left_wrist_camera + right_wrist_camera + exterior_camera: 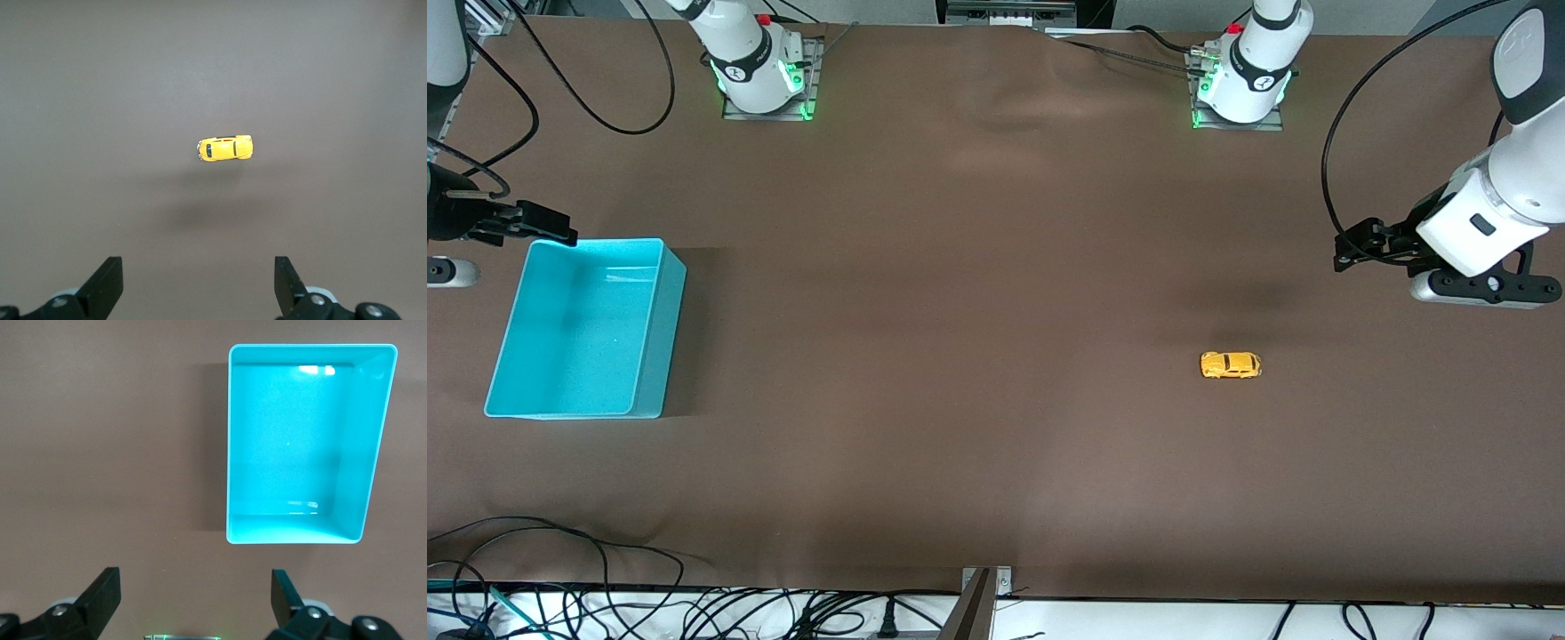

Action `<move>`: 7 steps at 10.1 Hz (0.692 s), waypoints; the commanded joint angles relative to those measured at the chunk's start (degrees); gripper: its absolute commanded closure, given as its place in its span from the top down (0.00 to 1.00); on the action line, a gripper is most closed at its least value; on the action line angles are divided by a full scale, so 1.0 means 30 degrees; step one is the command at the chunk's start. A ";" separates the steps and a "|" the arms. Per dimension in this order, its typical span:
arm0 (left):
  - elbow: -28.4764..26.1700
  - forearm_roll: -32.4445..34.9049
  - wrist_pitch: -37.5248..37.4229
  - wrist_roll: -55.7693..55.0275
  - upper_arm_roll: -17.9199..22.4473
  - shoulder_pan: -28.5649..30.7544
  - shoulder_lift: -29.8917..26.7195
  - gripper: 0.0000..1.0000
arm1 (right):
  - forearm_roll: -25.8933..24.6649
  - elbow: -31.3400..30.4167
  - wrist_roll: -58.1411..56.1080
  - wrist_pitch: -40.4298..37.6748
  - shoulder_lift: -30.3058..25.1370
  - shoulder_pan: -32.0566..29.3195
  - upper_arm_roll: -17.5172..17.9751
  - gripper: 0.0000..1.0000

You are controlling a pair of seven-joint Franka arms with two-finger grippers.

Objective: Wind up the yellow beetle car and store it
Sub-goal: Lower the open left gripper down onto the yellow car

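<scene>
A: Starting at the left gripper — what are its fingers doing?

B: They are standing spread wide with nothing between them. It is hanging in the air above bare tabletop at the left arm's end, tilted so its wrist camera is looking straight down on the yellow beetle car. I judge it is lining up for the pick.

A: And the right gripper?

B: It is gaping just as wide and gripping nothing. It is hovering by the corner of the teal bin at the right arm's end of the tabletop, and I read that arm as waiting beside the place where the toy is meant to end up.

A: Where is the car sitting?

B: It is resting on its wheels on the open tabletop, alone, well apart from the bin and nearer the front camera than the left gripper's spot. Nothing is touching it, so the winding is not yet begun.

A: And the bin?

B: It is sitting open-topped and holding nothing.
</scene>
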 commanded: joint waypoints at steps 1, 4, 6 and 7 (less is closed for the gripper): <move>0.1089 0.0333 -0.0132 0.3727 0.0047 0.0008 0.0884 1.00 | -0.0269 0.0666 -0.0129 -0.0171 0.0249 0.0010 0.0045 1.00; 0.1622 0.0276 -0.0103 0.8330 0.0047 0.0008 0.2348 1.00 | -0.0355 0.0724 -0.0158 -0.0200 0.0074 -0.0049 -0.0044 1.00; 0.1622 0.0275 0.0449 1.1404 0.0018 0.0008 0.3926 1.00 | -0.0211 0.0813 -0.0158 -0.0405 0.0102 -0.0049 -0.0014 1.00; 0.1622 0.0362 0.1933 1.3537 0.0018 -0.0021 0.4631 1.00 | -0.0181 0.0784 -0.0129 -0.0289 0.0074 -0.0049 -0.0014 1.00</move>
